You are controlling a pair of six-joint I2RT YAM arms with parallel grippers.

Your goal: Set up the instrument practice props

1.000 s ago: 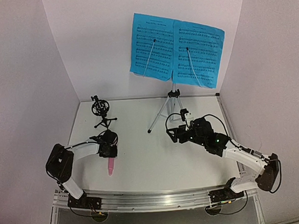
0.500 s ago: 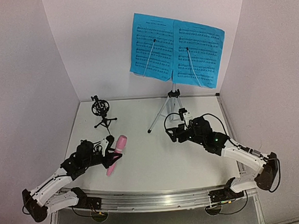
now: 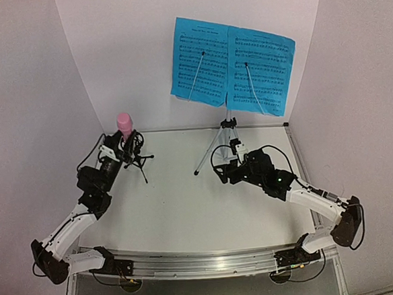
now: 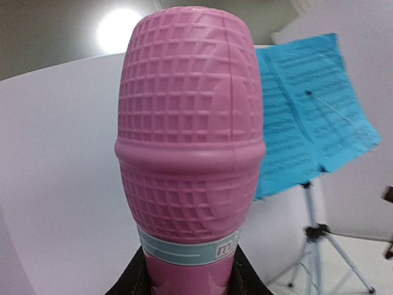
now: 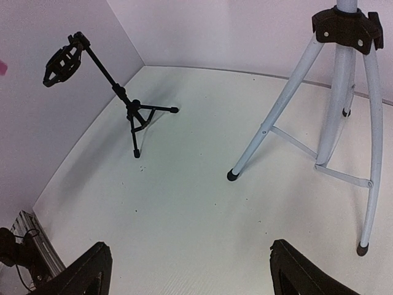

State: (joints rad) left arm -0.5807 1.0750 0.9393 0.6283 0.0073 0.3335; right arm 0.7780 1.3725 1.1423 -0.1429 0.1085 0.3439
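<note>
— Now, over at ten o'clock on the worktop [image 3: 187, 209], the left hand [image 3: 121, 148] is clamped on the pink microphone [image 3: 123, 123]. It grips high on the handle, and the grille head points straight up.

— And the left wrist camera is filled with that grille, the black fingers [image 4: 132, 285] pinching the handle below the pale band. Where's the mic holder?

— The black mic holder [image 3: 133, 144] stands on its little tripod right beside the microphone, on its three o'clock side. From the right wrist view its clip ring sits tilted atop the stem. Only a sliver of pink shows at that frame's nine o'clock edge, apart from the ring.

— The music stand?

— The music stand [image 3: 218, 146] is between twelve and one o'clock, close to the back wall, silver legs spread. The two blue sheet-music pages [image 3: 200, 59] sit side by side on top, a thin arm lying across each.

— And the right hand?

— The right hand [image 5: 193, 273] hangs low at the stand's six o'clock, jaws spread wide, gripping nothing, only worktop between them.
</note>
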